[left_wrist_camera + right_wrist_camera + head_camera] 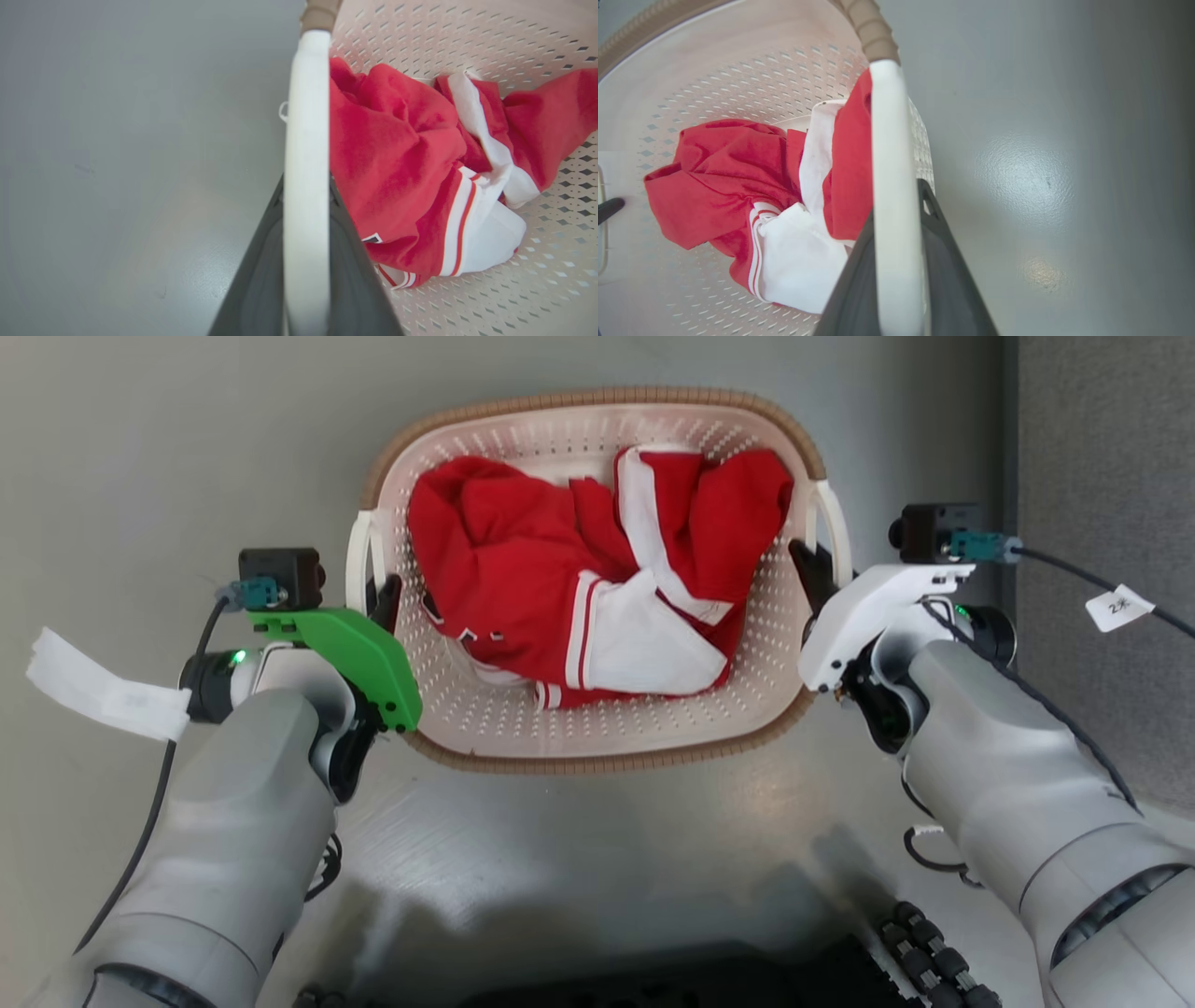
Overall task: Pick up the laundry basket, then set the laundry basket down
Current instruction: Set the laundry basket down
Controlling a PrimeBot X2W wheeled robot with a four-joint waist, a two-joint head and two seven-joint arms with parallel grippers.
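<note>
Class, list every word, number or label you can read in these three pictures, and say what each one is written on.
"2", followed by a second handwritten mark too small to read: on the white tag hanging from the black cable.
Small dark marks on the red and white garment: too small to read.
White tape at the head view's left: no writing shows.
Laundry basket: no text shows.

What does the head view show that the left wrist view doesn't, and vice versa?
Head view: the whole basket from above, the left claw at the left handle, the right claw at the right handle. Left wrist view: close-up of the left handle held tight between that claw's dark fingers. Both: red-and-white garment in the basket, grey floor.
</note>
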